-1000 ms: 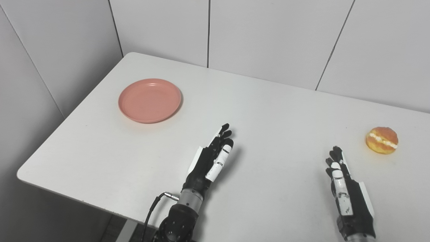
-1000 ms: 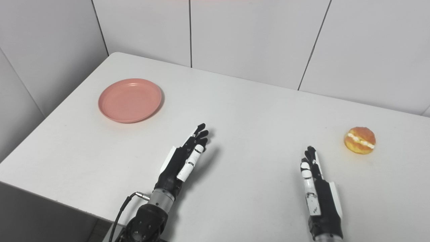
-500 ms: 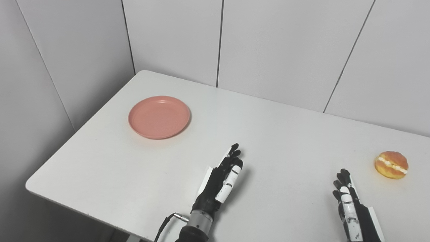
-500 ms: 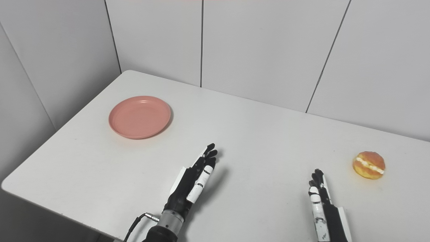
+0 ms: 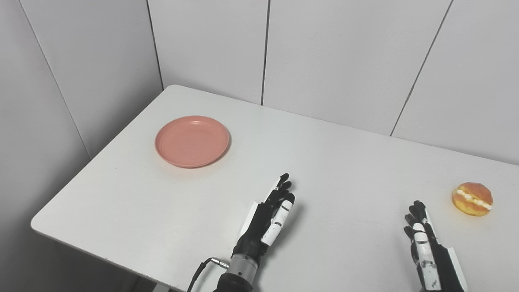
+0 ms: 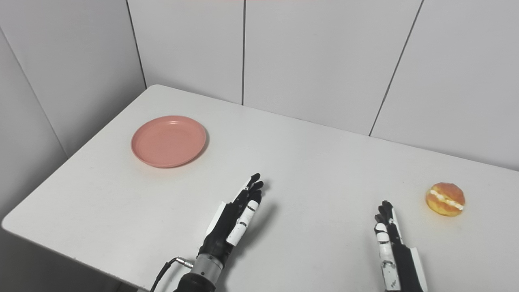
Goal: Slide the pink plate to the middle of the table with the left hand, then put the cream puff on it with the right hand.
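Both hands empty, fingers straight: my left hand [image 5: 265, 221] unmoved near mid-table, my right hand [image 5: 425, 247] in nearly the same place as half a second ago; pink plate [image 5: 192, 141] far left, cream puff [image 5: 472, 198] far right.

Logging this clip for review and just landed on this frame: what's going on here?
Nothing is being handled yet. The left robot hand and right robot hand are both open and empty over the white table. The round pink plastic plate sits untouched near the table's far left corner, and the golden cream puff with white filling lies at the right, just beyond the right robot hand.
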`<state>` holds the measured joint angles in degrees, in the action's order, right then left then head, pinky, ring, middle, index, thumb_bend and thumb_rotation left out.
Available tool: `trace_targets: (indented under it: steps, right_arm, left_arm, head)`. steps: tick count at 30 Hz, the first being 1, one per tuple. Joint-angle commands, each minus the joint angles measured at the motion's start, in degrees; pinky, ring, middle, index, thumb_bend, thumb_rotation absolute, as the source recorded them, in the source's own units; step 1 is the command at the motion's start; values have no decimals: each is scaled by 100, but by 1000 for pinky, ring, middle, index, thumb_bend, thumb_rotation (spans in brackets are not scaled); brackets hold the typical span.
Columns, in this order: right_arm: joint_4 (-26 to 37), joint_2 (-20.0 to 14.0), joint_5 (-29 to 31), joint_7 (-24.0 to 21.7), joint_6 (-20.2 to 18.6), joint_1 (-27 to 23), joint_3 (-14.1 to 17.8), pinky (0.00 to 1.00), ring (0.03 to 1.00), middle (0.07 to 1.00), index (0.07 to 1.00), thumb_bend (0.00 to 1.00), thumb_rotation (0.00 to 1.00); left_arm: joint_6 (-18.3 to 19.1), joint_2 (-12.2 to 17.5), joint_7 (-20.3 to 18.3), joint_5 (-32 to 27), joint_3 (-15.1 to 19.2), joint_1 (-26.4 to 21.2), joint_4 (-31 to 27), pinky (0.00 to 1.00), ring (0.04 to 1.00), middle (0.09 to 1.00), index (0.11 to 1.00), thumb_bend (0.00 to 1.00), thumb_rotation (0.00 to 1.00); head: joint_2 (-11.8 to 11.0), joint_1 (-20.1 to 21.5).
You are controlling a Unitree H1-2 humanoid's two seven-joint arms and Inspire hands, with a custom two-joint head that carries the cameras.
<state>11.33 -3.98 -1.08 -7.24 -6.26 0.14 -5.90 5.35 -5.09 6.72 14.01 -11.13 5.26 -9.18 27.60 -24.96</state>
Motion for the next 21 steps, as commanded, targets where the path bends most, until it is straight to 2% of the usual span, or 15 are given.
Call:
trace_targets:
  steps: [1,7,15,19,21]
  right_arm:
    - [195,21,31,-18,127,-91,-10,1000,1000,1000,1000,7,1000]
    - [202,48,38,-6,124,-87,-33,1000,1000,1000,1000,17,1000]
    - [244,102,24,14,86,-80,-46,1000,1000,1000,1000,9,1000]
    - [271,119,30,9,25,-90,-66,1000,1000,1000,1000,25,1000]
    - [280,127,25,11,6,-90,-76,1000,1000,1000,1000,27,1000]
  left_arm:
    - [47,-145,-23,-16,-45,131,-57,883,924,939,934,497,1000]
    - [63,-101,-45,-29,-1,101,-175,878,923,938,932,487,1000]
    - [294,18,-145,-20,66,12,-547,882,929,940,926,487,996]
    - [586,72,-279,-28,152,-77,-863,857,920,936,918,470,978]
    - [681,96,-340,-15,189,-108,-981,877,922,936,919,461,968]
  head:
    - [1,7]
    - [19,15]
    - [63,-24]
    - [60,-44]
    - [62,-42]
